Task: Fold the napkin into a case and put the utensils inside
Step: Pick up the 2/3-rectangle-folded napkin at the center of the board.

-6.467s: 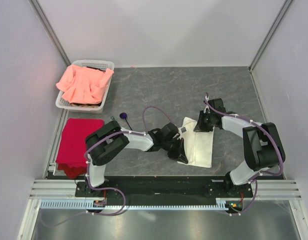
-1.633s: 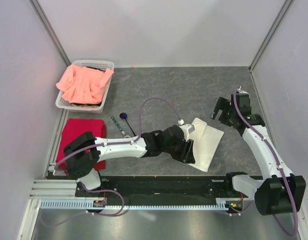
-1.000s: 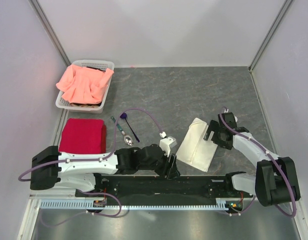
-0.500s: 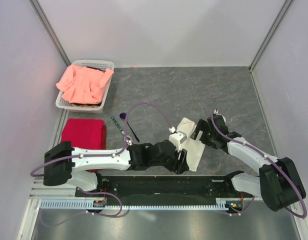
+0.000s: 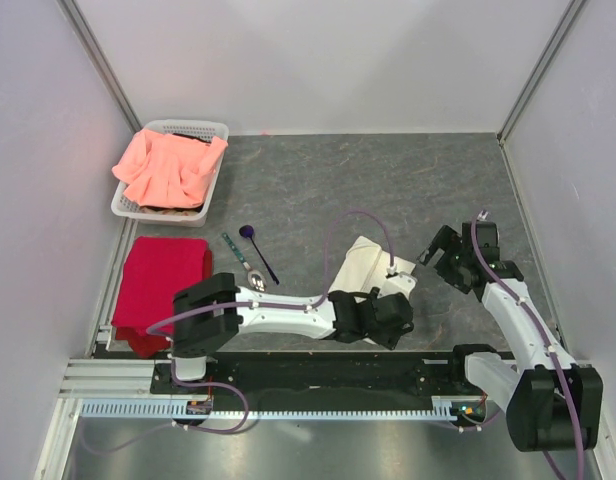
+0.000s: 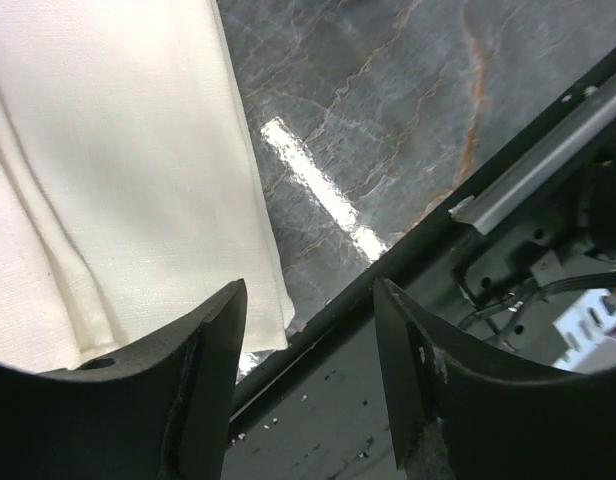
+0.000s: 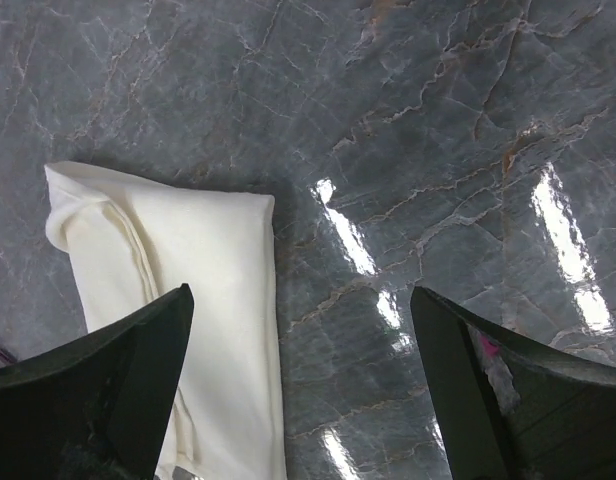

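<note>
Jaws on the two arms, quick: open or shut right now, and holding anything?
Left gripper: jaws open, holding nothing, above a corner of the napkin.
Right gripper: jaws wide open, holding nothing.

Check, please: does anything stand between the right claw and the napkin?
Nothing visible does. The right claw is open above the table, and only grey tabletop shows between it and the napkin. The left claw is open at the napkin's near corner, outside that gap.
</note>
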Controlling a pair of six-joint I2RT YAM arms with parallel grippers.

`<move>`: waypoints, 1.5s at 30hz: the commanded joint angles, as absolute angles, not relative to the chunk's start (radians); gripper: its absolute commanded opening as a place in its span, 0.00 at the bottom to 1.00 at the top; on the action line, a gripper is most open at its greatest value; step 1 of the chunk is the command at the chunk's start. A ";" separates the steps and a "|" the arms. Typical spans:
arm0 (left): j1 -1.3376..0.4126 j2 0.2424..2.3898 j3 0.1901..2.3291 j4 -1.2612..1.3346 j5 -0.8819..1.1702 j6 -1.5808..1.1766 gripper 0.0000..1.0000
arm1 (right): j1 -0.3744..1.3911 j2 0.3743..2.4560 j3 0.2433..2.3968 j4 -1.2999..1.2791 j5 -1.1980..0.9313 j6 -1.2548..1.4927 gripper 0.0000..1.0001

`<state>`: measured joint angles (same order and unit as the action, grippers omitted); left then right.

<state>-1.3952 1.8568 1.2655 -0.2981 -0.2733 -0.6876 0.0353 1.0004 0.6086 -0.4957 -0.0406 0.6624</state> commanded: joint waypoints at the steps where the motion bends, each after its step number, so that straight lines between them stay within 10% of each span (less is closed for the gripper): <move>1: -1.411 1.922 1.351 -0.373 -0.362 -0.650 0.58 | 0.003 0.994 0.614 -0.552 -0.146 0.583 0.98; 13: -1.411 2.057 1.379 -0.397 -0.376 -0.661 0.52 | 0.003 0.962 0.560 -0.520 -0.195 0.589 0.98; 26: -1.405 2.086 1.391 -0.437 -0.393 -0.681 0.03 | 0.003 0.995 0.554 -0.511 -0.209 0.588 0.98; 45: -1.339 1.870 1.312 -0.416 -0.152 -0.715 0.02 | 0.003 1.051 0.451 -0.342 -0.457 0.594 0.94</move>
